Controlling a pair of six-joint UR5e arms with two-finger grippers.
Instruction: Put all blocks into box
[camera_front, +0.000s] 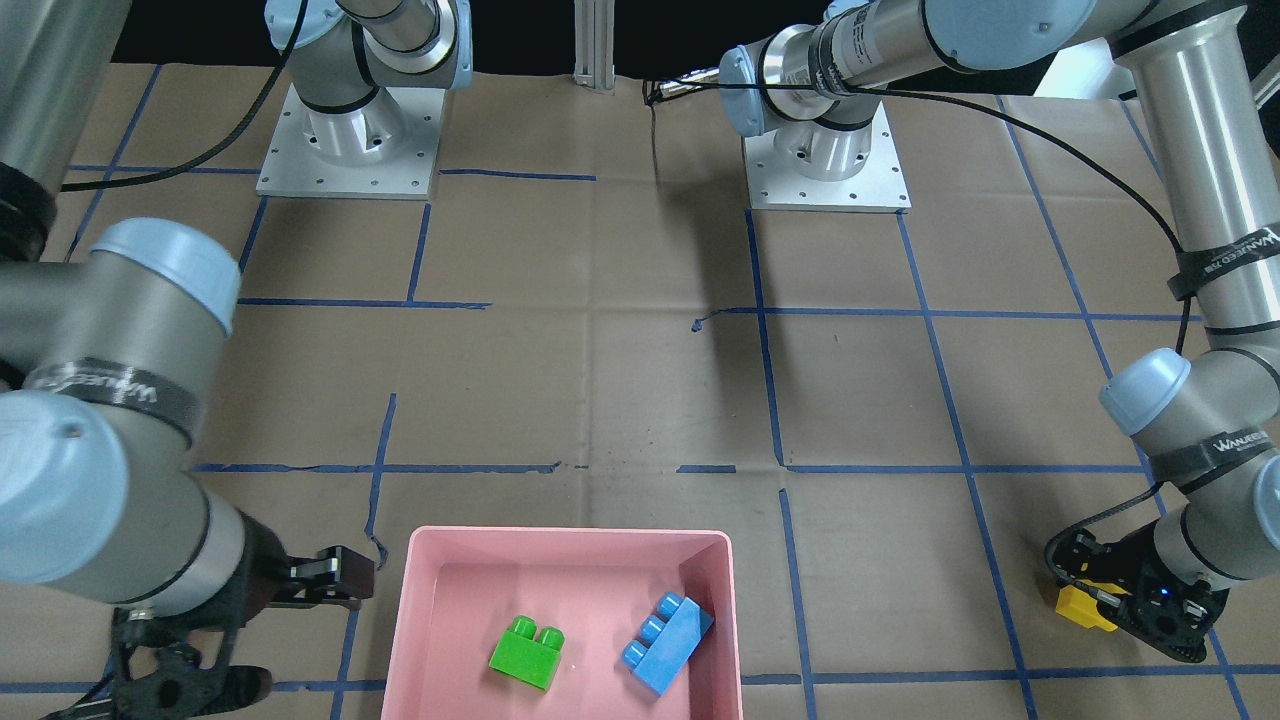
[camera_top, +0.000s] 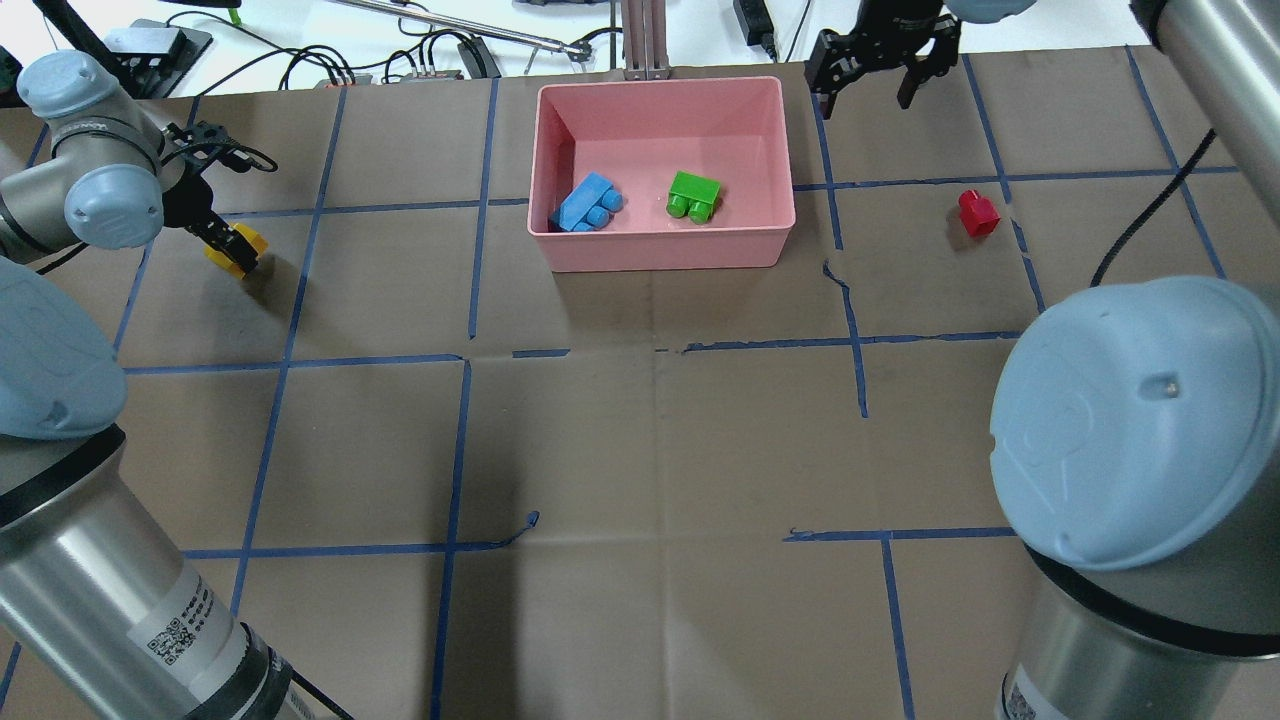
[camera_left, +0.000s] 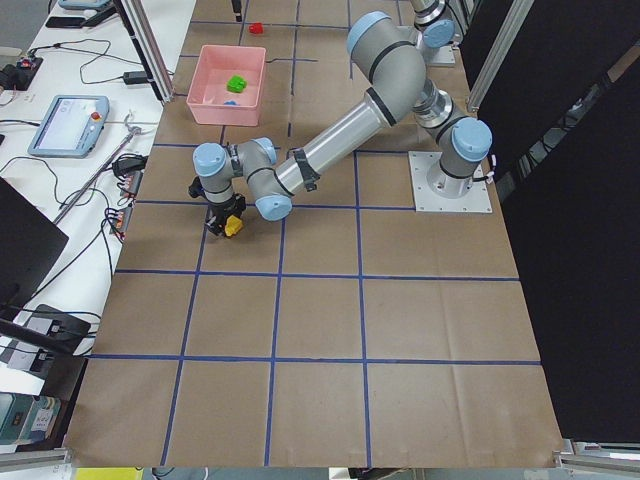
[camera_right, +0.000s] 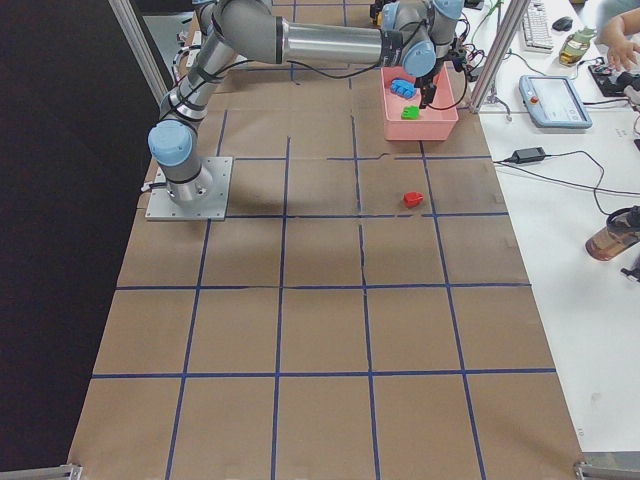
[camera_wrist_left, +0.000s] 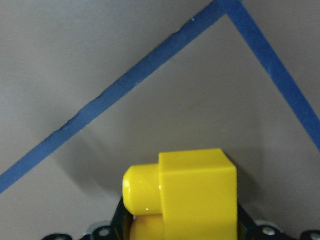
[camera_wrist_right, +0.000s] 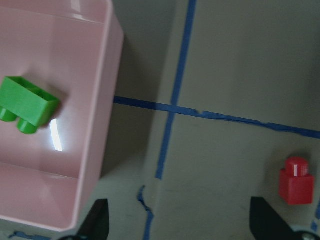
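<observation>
At the 12 o'clock edge of the table in the overhead view sits the pink box (camera_top: 660, 255), and inside it lie two blocks: the light-blue block (camera_top: 588, 203) against the wall at the box's 8 o'clock corner, and the green block (camera_top: 694, 194) near the middle, its studs pointing toward 6 o'clock. The two do not touch. Over at 9 o'clock from the box, well apart from it, the left gripper (camera_top: 226, 244) pinches the yellow block (camera_top: 242, 247). Its dark fingers (camera_top: 212, 232) are pressed against opposite sides of the brick, and in the left wrist view the block fills the space between them, a stud jutting toward 9 o'clock. Whether the brick touches the paper cannot be told. The right gripper (camera_top: 868, 97) hangs just beside the box's 2 o'clock corner with its fingers (camera_wrist_right: 97, 222) spread wide and nothing between them. The red block (camera_top: 978, 212) stands alone on the paper at 5 o'clock from that gripper, apart from it. In the right wrist view it lies at 4 o'clock, outside the gap between the fingers.
</observation>
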